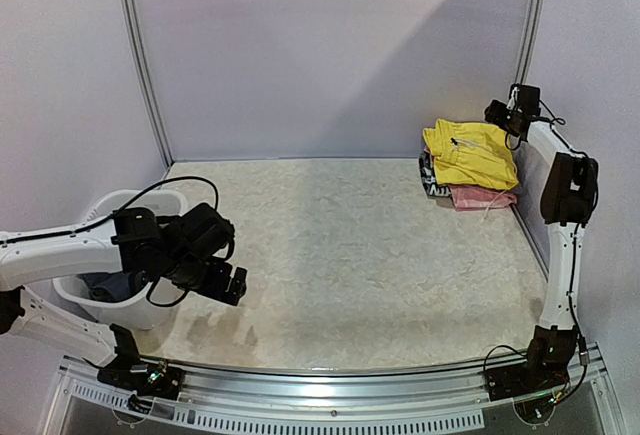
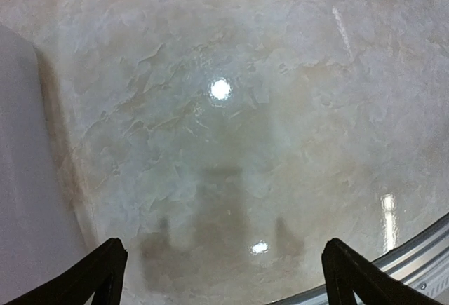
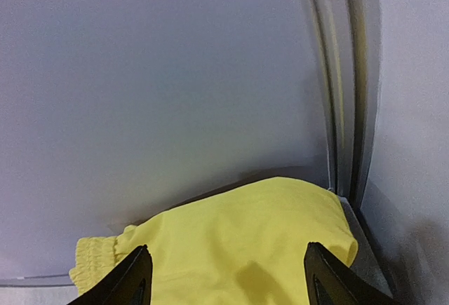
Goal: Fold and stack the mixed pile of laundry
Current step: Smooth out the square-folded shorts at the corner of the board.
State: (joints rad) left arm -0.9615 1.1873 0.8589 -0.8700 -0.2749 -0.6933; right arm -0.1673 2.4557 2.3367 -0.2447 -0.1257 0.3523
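Overhead and wrist views of a two-arm laundry station. The left end effector (image 1: 232, 285) hangs above the near-left part of the counter (image 1: 350, 255), just beside the white tub (image 1: 130, 313). Its two fingers stand wide apart with nothing between them, and the left wrist view shows only bare, glossy counter beneath them. The left arm passes over the tub, which sits at the counter's left edge and holds dark clothes (image 1: 108, 285); how many pieces, and of what kind, cannot be told.

The right arm reaches to the far right corner of the counter, where a small stack of garments lies against the right wall. Yellow shorts (image 1: 470, 153) form the top layer. A pink garment (image 1: 482, 197) shows under their near edge. A dark garment with white print (image 1: 428, 177) shows at the stack's left side.

The right end effector (image 3: 226, 256) is poised at the far side of the stack, its fingers apart and gripping nothing. In the right wrist view the shorts lie below and between the two fingertips, and the gathered elastic waistband (image 3: 95, 257) is to the left. Whether either fingertip touches the cloth cannot be told.
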